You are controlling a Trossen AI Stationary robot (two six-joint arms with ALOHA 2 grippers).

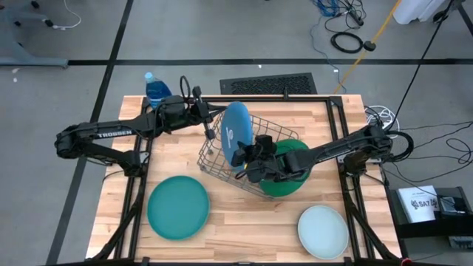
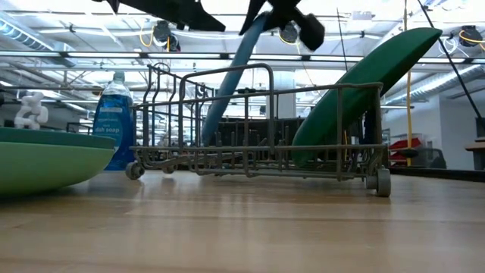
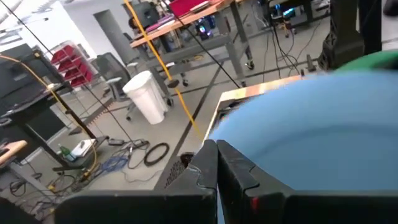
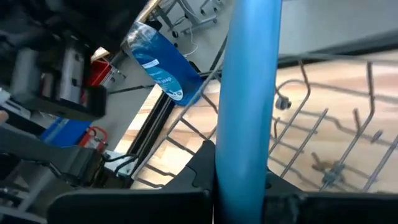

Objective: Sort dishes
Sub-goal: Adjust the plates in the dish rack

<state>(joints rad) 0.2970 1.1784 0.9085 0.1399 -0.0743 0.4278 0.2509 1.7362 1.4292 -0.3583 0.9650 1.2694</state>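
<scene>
A bright blue plate [image 1: 235,129] stands on edge, tilted, in the grey wire rack [image 1: 214,168]. Its lower rim sits down among the rack's wires [image 2: 208,136]. My right gripper [image 1: 250,157] reaches in from the table's right and is shut on this plate. My left gripper [image 1: 210,127] is shut and hovers by the plate's far-left rim, a small gap apart; its wrist view shows the plate's face [image 3: 311,137] just past its fingers [image 3: 217,165]. A dark green plate [image 1: 290,183] leans in the rack's right end [image 2: 364,76]. My right gripper pinches the blue plate's upper rim [image 4: 245,134] between its two fingers, one on each face. The plate runs edge-on between them in the wrist view. The fingers come from above, slanting in from the table's right [image 2: 295,19]. The plate is tilted, and its lower part is inside the rack.
A teal plate [image 1: 177,207] lies flat on the table near the left front, and a pale mint plate [image 1: 323,230] near the right front. A blue dish-soap bottle [image 1: 155,89] stands at the far left corner, behind the rack. Bare wood lies between the two flat plates.
</scene>
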